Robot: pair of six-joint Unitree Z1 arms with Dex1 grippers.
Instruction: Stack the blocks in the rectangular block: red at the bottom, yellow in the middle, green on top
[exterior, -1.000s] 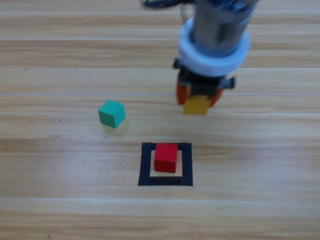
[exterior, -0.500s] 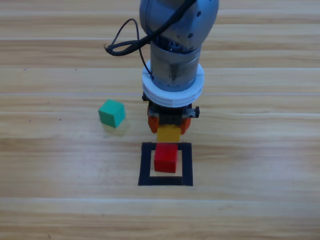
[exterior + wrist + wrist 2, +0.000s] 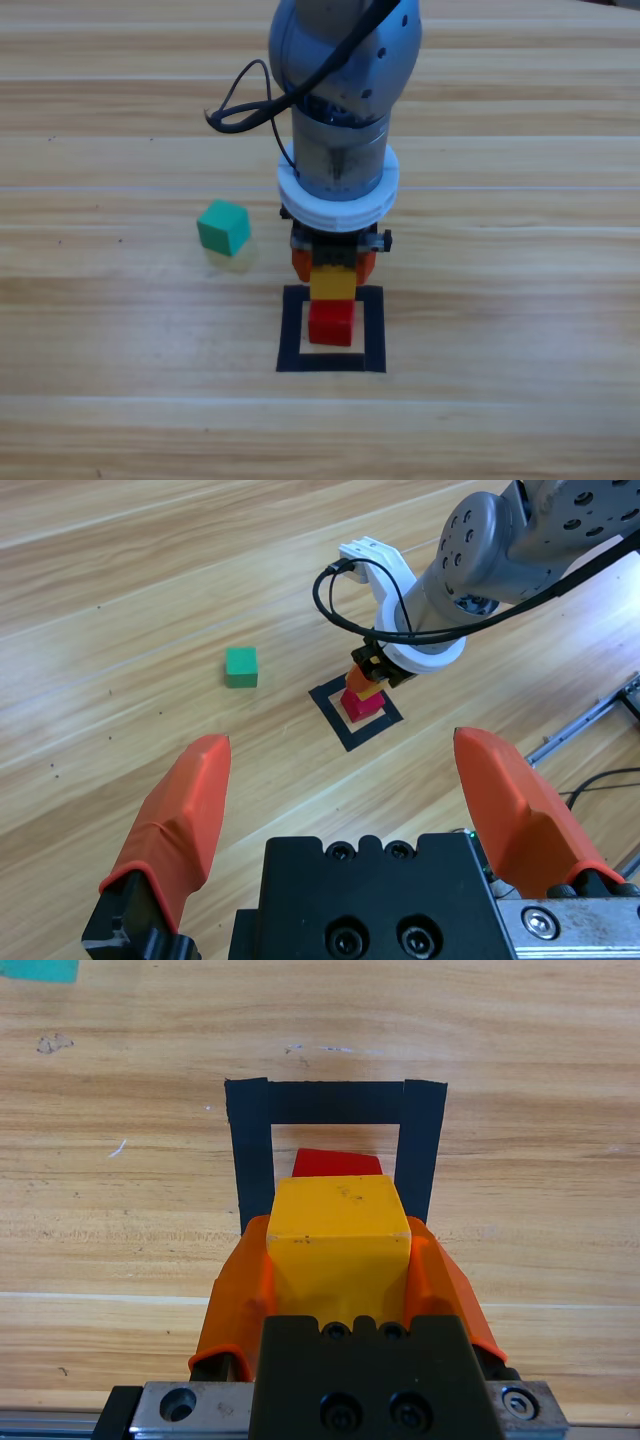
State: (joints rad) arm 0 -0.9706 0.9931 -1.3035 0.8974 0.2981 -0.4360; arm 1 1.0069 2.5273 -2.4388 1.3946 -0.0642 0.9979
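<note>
My right gripper [image 3: 333, 270] comes down from the top at the centre and is shut on the yellow cube [image 3: 333, 281] [image 3: 340, 1235]. It holds that cube just over the red cube [image 3: 331, 324] [image 3: 338, 1163], which sits inside the black tape rectangle [image 3: 291, 330] [image 3: 250, 1150]; whether the two cubes touch I cannot tell. The green cube [image 3: 222, 227] [image 3: 240, 667] lies on the wood to the left of the rectangle. My left gripper [image 3: 340, 810] is out of the high view. In its wrist view it hangs open and empty, far from the blocks.
A black cable [image 3: 245, 95] loops off the right arm's left side. Metal rails [image 3: 590, 725] and cables show at the table's edge in the left wrist view.
The right arm has swung from the upper right toward the rectangle with the yellow cube, bringing it down over the red cube.
</note>
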